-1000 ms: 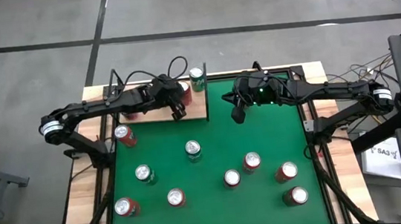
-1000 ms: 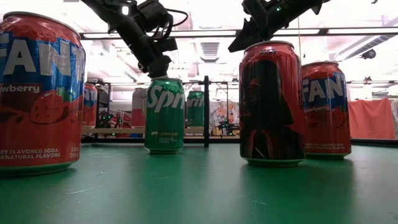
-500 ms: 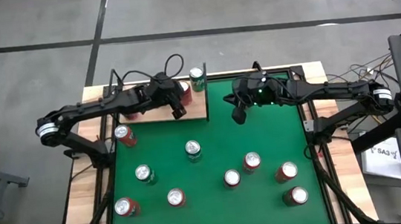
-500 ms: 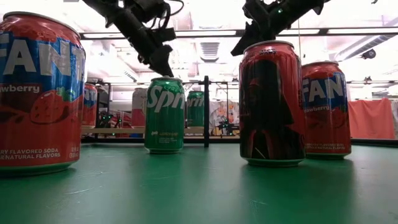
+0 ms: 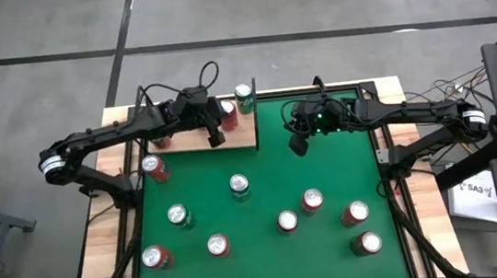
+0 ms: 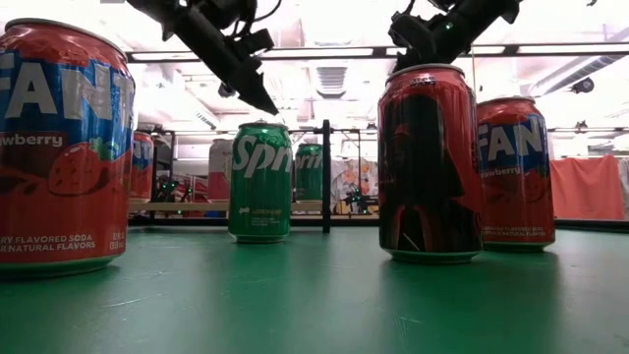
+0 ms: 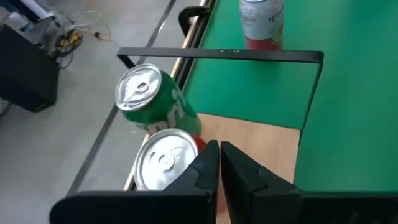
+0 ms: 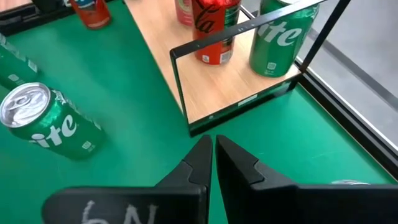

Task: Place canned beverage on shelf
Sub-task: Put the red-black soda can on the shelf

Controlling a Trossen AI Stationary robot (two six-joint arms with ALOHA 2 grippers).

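Green felt table (image 5: 261, 170) with nine cans scattered across it – mostly red, a couple green. The wooden shelf (image 5: 239, 138) sits at its far-left corner, carrying a green can (image 5: 244, 97) and two red cans (image 5: 228, 113).

I read "FAN" in white on blue, "berry" below it, and lower down "FLAVORED SODA" and "NATURAL FLAVORS" on the red can (image 6: 64, 147) nearest the low camera. The green can (image 6: 260, 182) mid-table shows "Spri". The red can (image 6: 514, 169) behind the dark one also shows "FAN". Through the right wrist camera, a green can (image 8: 281, 38) at the shelf's corner reads "ite", and so does the green can (image 8: 46, 121) on the felt. The other labels I can't make out.
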